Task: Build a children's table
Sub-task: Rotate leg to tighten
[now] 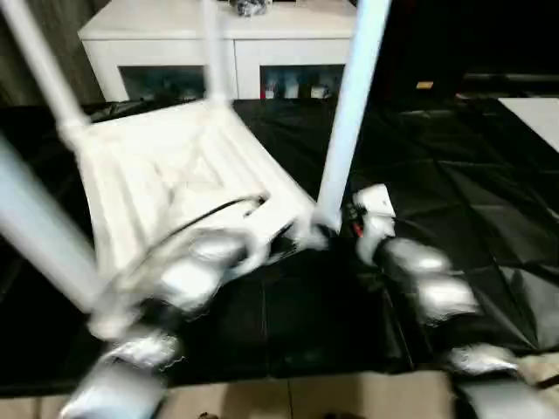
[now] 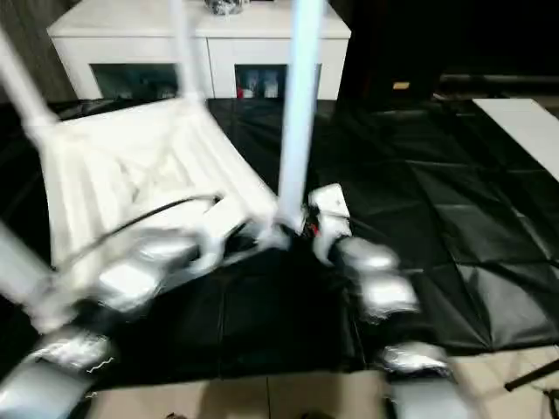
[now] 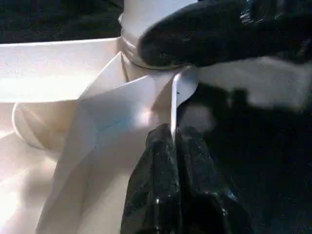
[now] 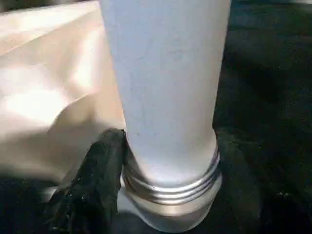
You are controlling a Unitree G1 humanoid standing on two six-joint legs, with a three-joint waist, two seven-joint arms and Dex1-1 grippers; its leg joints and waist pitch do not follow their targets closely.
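Observation:
The white tabletop [image 1: 175, 175] lies ribbed side up on a black mat, with legs rising from its corners. At the near right corner stands one white leg [image 1: 349, 105]; the threaded foot of that leg [image 4: 170, 185] sits at its socket. My right gripper [image 1: 336, 229] is shut on this leg just above the socket, one black finger [image 4: 92, 185] pressed to its side. My left gripper [image 3: 173, 141] is shut on the thin rim of the tabletop [image 3: 174, 105] right beside that corner. Other legs stand at the far left [image 1: 39, 65], far right [image 1: 214, 52] and near left [image 1: 44, 236].
A white cabinet [image 1: 218, 26] with glass doors stands behind the mat. The black mat [image 1: 437, 175] stretches to the right, where a white panel [image 1: 537, 113] lies at the edge. Pale tile floor [image 1: 288, 397] shows along the near edge.

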